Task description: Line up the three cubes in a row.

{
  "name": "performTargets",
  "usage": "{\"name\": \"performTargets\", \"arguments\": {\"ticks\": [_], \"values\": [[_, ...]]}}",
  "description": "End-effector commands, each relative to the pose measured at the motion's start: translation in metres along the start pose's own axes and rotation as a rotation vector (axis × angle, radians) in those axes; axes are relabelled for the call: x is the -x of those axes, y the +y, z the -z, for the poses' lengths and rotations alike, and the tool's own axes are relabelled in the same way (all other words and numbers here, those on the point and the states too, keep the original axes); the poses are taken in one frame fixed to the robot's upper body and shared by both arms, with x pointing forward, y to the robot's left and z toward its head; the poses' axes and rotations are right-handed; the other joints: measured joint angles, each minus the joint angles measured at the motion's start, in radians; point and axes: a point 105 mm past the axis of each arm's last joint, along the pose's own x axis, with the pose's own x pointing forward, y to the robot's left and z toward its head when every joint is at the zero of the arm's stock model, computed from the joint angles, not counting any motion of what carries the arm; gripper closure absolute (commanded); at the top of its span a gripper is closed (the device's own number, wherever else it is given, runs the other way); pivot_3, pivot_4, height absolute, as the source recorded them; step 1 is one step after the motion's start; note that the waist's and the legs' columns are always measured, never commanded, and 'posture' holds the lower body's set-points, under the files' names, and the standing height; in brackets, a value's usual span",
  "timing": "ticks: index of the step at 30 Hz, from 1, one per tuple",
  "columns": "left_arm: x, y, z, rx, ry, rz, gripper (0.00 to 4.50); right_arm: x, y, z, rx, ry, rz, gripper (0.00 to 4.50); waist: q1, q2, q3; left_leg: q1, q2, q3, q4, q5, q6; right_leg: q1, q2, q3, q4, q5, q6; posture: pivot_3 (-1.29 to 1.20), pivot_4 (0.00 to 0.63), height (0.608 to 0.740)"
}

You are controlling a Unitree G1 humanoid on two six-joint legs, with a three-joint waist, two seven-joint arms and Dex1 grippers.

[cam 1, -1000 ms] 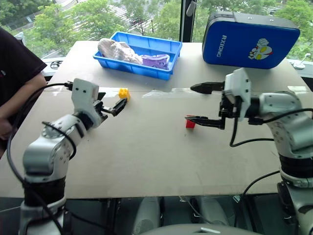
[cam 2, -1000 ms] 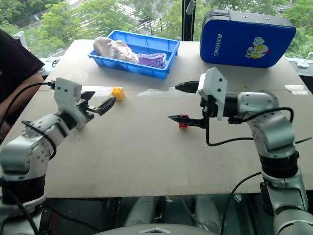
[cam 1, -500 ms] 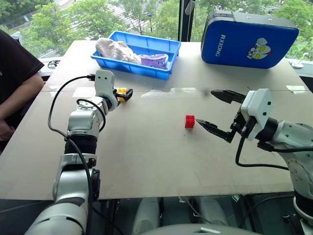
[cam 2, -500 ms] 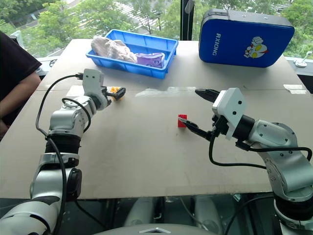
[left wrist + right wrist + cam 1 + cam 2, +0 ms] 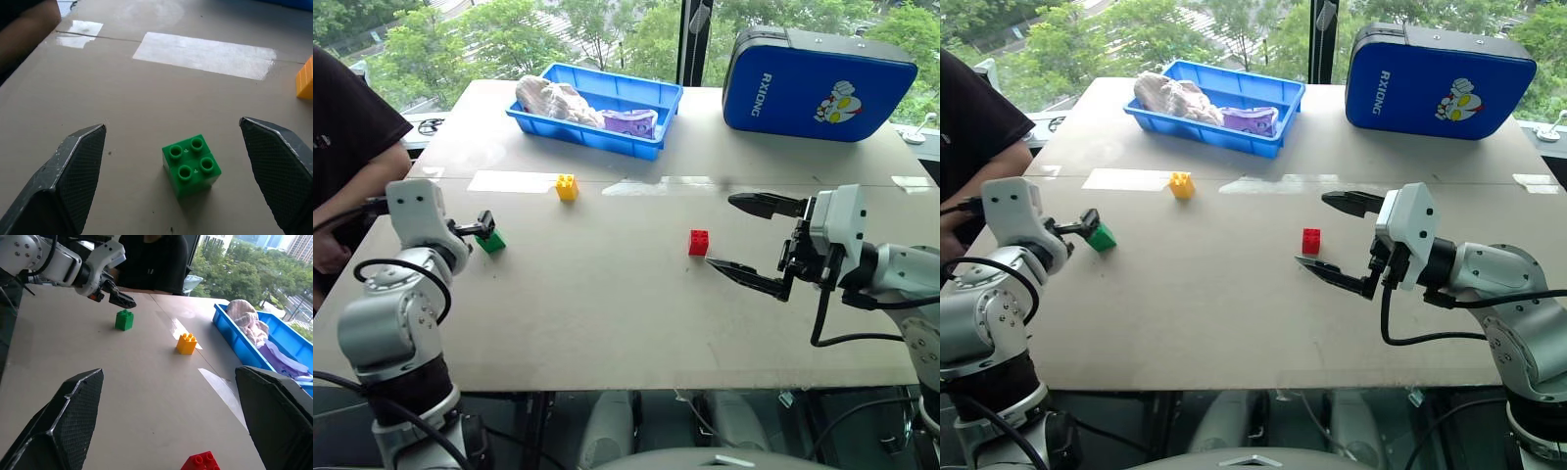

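Three cubes lie apart on the table: a green cube (image 5: pixel 490 241) at the left, a yellow cube (image 5: pixel 567 186) farther back, and a red cube (image 5: pixel 698 242) near the middle. My left gripper (image 5: pixel 172 125) is open and low over the table. The green cube (image 5: pixel 190 165) stands just ahead of it, between the lines of the two fingers, touching neither. My right gripper (image 5: pixel 720 232) is open, pointing left. Its lower fingertip sits just right of the red cube (image 5: pixel 200 461), apart from it. Nothing is held.
A blue tray (image 5: pixel 651 101) with cloth and a purple bag stands at the back, and a blue case (image 5: pixel 818 83) at the back right. A person's arm (image 5: pixel 342 186) rests at the table's left edge, close to my left arm.
My left gripper has swung from the yellow cube back and leftward to the green cube, which now shows. The right gripper has drawn back slightly from the red cube.
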Motion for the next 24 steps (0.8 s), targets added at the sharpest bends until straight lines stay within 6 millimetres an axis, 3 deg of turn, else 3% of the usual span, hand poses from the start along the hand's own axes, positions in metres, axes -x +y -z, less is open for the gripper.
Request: {"name": "performTargets", "arguments": {"ticks": [1, 7, 12, 16, 19, 24], "values": [[0.004, 0.009, -0.003, 0.009, -0.046, -0.088, 0.0, 0.001, 0.001, -0.008, 0.03, -0.022, -0.037, 0.08, -0.002, -0.001, 0.0, 0.0, 0.0, 0.0, 0.0, 0.0, 0.0, 0.0, 0.0, 0.0, 0.0, 0.0, 0.0, 0.0, 0.15, 0.74], [-0.008, 0.002, 0.011, 0.049, -0.04, -0.114, 0.0, 0.002, 0.003, -0.011, 0.035, -0.027, -0.068, 0.08, -0.002, -0.001, 0.0, -0.001, 0.001, 0.0, -0.003, 0.0, 0.0, -0.002, 0.001, 0.0, 0.0, 0.0, -0.001, 0.0, 0.15, 0.74], [-0.016, -0.002, 0.012, 0.074, -0.065, -0.11, 0.0, 0.002, 0.004, -0.012, 0.047, -0.019, -0.086, 0.08, -0.002, -0.001, 0.0, -0.001, 0.0, 0.001, -0.001, 0.0, 0.0, -0.002, 0.0, 0.001, 0.0, 0.0, -0.001, 0.0, 0.15, 0.74], [-0.022, -0.002, 0.013, 0.076, -0.079, -0.105, 1.29, 0.001, 0.005, -0.012, 0.046, -0.014, -0.087, 0.0, -0.002, -0.001, 0.0, -0.001, 0.0, 0.001, -0.001, 0.0, 0.0, -0.002, 0.0, 0.001, 0.0, 0.0, -0.001, 0.0, 0.15, 0.74], [-0.027, -0.004, 0.012, 0.08, -0.099, -0.1, 2.98, 0.001, 0.006, -0.012, 0.044, -0.012, -0.082, 0.0, -0.002, -0.001, 0.0, -0.001, 0.0, 0.001, -0.001, 0.0, 0.0, -0.002, 0.0, 0.0, 0.0, 0.0, -0.001, 0.0, 0.15, 0.74], [-0.024, -0.018, 0.005, 0.056, -0.159, 0.037, 3.18, 0.002, 0.006, -0.012, 0.041, -0.001, -0.067, 0.0, -0.002, -0.001, 0.0, -0.001, 0.0, 0.001, -0.001, 0.0, 0.0, -0.002, 0.0, 0.0, 0.0, 0.0, -0.001, 0.0, 0.15, 0.74]]}}
